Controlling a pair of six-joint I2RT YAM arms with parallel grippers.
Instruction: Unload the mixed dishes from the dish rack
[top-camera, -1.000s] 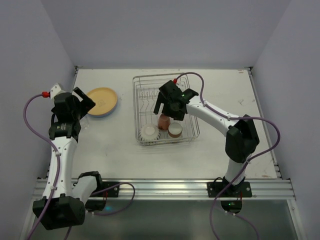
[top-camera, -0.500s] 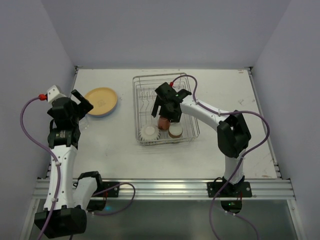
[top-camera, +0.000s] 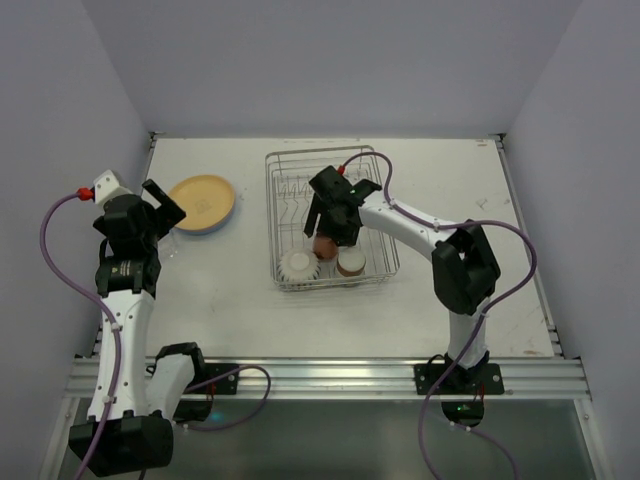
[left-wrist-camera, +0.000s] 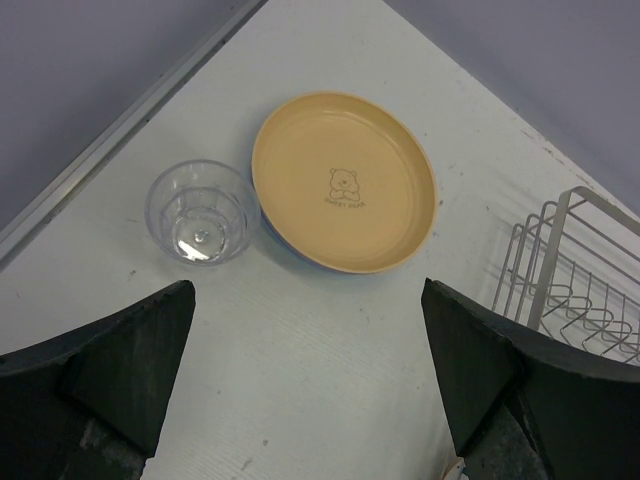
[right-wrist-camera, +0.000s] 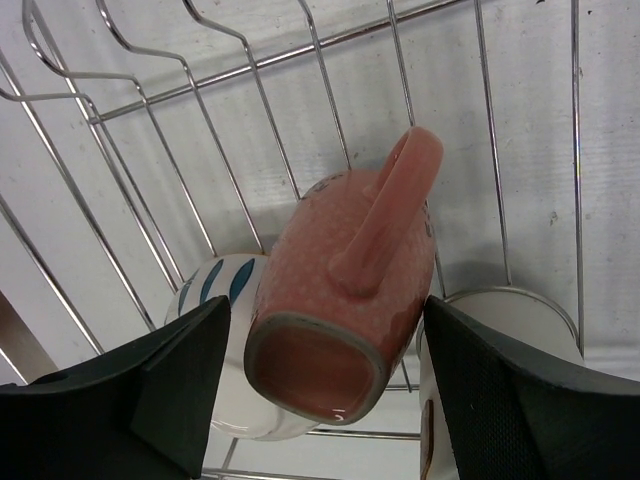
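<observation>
Pink mug (right-wrist-camera: 340, 290) lies on its side in the dish rack (top-camera: 271, 200) (handle upward). Right gripper (right-wrist-camera: 325, 330) straddles it, jaws wide, gripping nothing yet; left gripper (left-wrist-camera: 308, 300) gapes empty. Step: grasping the mug. Next needs a firm pinch, then a straight lift.

Small unreadable lettering under bear emblem (left-wrist-camera: 344, 182) on yellow-orange plate (left-wrist-camera: 296, 150)

There are one rack (top-camera: 271, 215), one bowl (top-camera: 298, 264), one mug (right-wrist-camera: 340, 300), one cup (top-camera: 350, 262), one glass (left-wrist-camera: 198, 212), and at least two plates (left-wrist-camera: 343, 180) showing in a stack.
</observation>
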